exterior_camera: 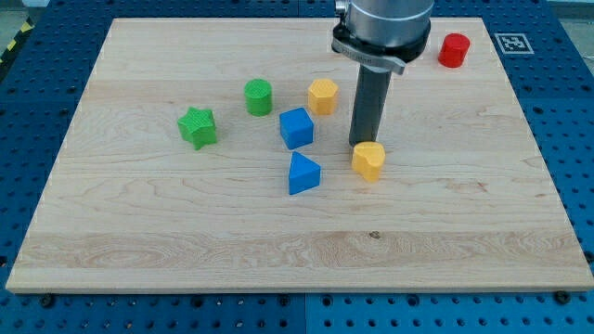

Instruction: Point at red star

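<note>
While the wooden board [186,232] fills most of the view, you find a blue triangle block [303,173] nearest the bottom, a yellow block [368,160] to its right. My tip [363,144] touches that yellow block's upper left edge; being a bare rod, it has nothing to spread or pinch. Farther up sit a blue cube [296,127], green star [198,127], green cylinder [258,96] and second yellow block [322,96]. The only red block [454,50], small, glossy, its shape unclear, lies upper right, well apart.

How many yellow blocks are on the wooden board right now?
2. One yellow block sits near the board's top middle, right of the green cylinder. The other yellow block lies just below my tip, right of the blue triangular block. None appears hidden.
</note>
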{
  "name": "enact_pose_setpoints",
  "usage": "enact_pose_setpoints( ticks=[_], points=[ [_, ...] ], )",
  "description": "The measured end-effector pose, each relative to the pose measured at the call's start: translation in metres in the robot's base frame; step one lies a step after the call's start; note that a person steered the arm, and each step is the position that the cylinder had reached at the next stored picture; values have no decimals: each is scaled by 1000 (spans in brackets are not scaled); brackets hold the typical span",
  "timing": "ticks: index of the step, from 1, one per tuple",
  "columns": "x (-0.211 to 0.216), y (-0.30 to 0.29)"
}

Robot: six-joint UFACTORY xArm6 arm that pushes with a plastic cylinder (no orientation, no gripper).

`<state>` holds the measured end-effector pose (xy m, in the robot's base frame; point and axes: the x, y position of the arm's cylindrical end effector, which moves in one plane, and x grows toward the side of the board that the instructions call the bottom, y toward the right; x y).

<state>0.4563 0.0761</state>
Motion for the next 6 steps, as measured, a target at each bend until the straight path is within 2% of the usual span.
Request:
enact_pose_setpoints(
  ticks=[1,2,5,6],
  points=[
    [14,0],
    [-19,2],
    [-217,11],
    [-239,61]
  ],
)
